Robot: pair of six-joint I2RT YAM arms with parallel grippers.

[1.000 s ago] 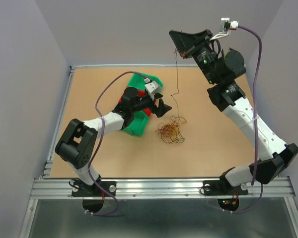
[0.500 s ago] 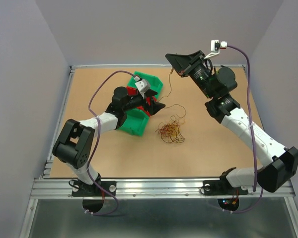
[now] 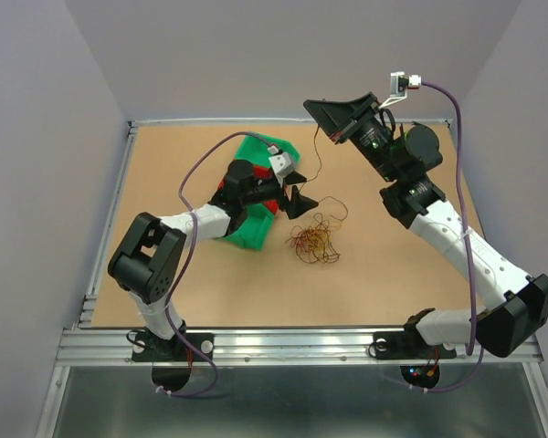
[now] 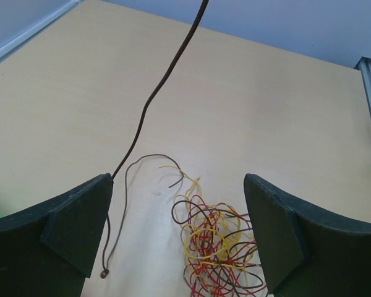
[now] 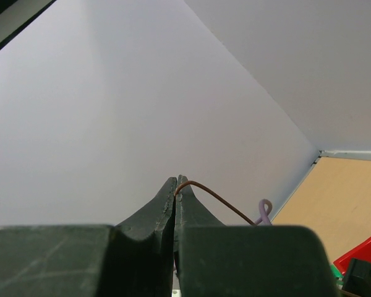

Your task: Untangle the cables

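Note:
The cables (image 3: 315, 240) lie as a small tangle of red, yellow and dark loops in the middle of the table. They also fill the lower part of the left wrist view (image 4: 217, 247). One dark brown cable (image 3: 318, 155) rises out of the tangle. My right gripper (image 3: 310, 104) is shut on its top end (image 5: 213, 196), held high above the table. The brown strand (image 4: 167, 74) crosses the left wrist view, its lower loop resting on the board. My left gripper (image 3: 298, 194) stands wide open just left of the tangle, its fingers (image 4: 80, 216) touching nothing.
Two green bins (image 3: 256, 230) with a red bin between them sit under the left gripper and wrist, left of the tangle. A raised metal rim (image 3: 119, 201) borders the tan board. Purple arm cables (image 3: 457, 137) arc beside the right arm.
The right gripper has come down and to the left with the brown cable, so the strand hangs slacker with more of it on the board. The left gripper swung slightly back and returned.

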